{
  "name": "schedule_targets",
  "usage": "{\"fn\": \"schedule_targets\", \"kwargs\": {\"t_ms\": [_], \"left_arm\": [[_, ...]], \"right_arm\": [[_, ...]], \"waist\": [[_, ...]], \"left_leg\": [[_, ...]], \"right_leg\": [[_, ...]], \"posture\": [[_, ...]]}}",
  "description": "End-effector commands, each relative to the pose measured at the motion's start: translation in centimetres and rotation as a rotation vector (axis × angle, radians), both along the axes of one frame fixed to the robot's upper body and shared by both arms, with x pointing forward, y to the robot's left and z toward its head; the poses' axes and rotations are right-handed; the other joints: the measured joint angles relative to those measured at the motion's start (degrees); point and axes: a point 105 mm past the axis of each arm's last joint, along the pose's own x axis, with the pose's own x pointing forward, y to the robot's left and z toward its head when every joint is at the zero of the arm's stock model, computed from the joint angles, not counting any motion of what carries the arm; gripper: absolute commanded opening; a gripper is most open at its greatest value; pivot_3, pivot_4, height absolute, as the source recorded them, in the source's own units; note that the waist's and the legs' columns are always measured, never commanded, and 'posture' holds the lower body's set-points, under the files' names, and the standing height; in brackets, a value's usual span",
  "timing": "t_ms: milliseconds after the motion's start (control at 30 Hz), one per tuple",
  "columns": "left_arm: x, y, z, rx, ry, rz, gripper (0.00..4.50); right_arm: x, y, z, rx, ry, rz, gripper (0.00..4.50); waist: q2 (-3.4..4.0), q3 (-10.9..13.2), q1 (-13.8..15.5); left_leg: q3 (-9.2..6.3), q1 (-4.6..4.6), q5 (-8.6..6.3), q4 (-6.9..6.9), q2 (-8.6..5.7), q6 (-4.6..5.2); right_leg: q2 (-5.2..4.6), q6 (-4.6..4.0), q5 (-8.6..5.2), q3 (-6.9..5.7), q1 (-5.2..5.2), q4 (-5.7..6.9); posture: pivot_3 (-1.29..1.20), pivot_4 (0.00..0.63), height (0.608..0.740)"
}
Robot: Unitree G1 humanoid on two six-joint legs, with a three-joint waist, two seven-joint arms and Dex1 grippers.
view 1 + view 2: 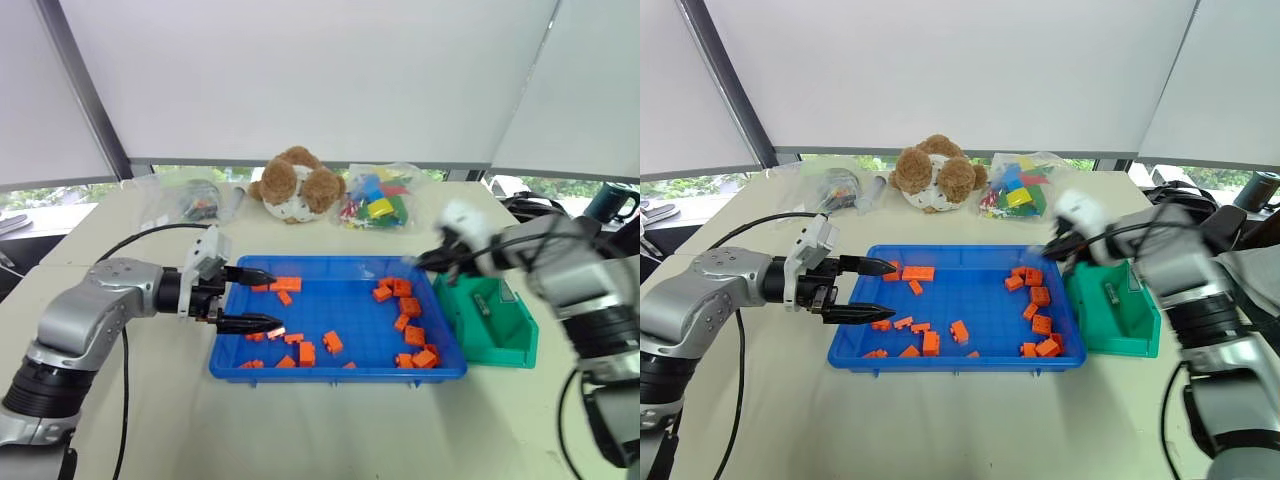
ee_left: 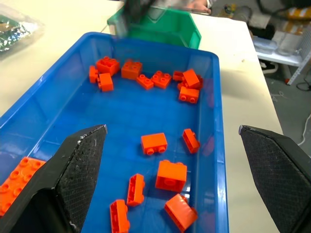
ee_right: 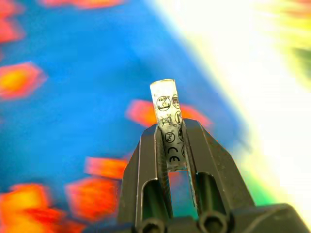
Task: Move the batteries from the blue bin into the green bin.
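Note:
The blue bin sits mid-table with several orange bricks scattered in it. Right beside it, on its right, stands the green bin. My right gripper is shut on a silver battery that stands up between its fingers. In the head views this gripper is blurred and hovers over the blue bin's far right corner, next to the green bin. My left gripper hangs open over the bin's left side, with nothing between its fingers.
At the back of the table sit a brown plush toy, a clear bag of coloured blocks and another clear bag. A black cable trails across the table on the left.

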Motion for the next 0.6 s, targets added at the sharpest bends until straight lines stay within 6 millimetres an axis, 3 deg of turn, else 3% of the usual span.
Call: {"fn": "schedule_targets", "kwargs": {"t_ms": [33,267,333,400,600], "left_arm": [[0.0,-0.3,1.1,-0.01,-0.052,-0.02,4.5],[0.3,-0.5,1.1,-0.01,-0.053,-0.033,4.5],[0.4,-0.5,1.1,-0.009,-0.052,-0.035,4.5],[0.3,-0.4,1.1,-0.008,-0.05,-0.034,4.5],[0.2,-0.2,1.2,-0.006,-0.044,-0.029,4.5]], "right_arm": [[-1.1,-2.6,-0.5,-0.02,0.001,-0.113,0.06],[-2.5,-4.6,-3.7,-0.068,0.084,-0.169,0.06],[-2.5,-4.7,-4.4,-0.045,0.101,-0.178,0.99],[-2.6,-4.7,-4.4,-0.028,0.102,-0.179,1.61],[-3.2,-2.9,-2.0,-0.027,0.048,-0.063,4.48]], "waist": [[-0.03,0.0,-0.1],[0.17,0.0,-1.1],[0.17,0.0,-1.0],[0.17,0.0,-0.9],[0.17,0.0,-0.8]], "left_leg": [[0.0,0.01,0.0,-0.02,0.0,0.0],[0.0,0.03,0.01,-0.05,0.0,0.0],[0.0,0.03,0.01,-0.06,0.0,-0.01],[0.0,0.02,0.01,-0.04,0.0,-0.01],[0.02,0.01,0.01,-0.03,0.0,-0.01]], "right_leg": [[0.01,0.0,0.0,0.0,0.0,0.0],[0.05,0.01,0.01,0.04,-0.03,0.03],[0.05,0.01,0.01,0.04,-0.05,0.03],[0.04,0.01,0.01,0.04,-0.04,0.03],[0.03,0.02,0.01,0.04,-0.04,0.03]], "posture": [[0.0,0.15,0.733],[0.0,0.15,0.733],[0.0,0.15,0.733],[0.0,0.15,0.733],[0.0,0.15,0.733]]}}
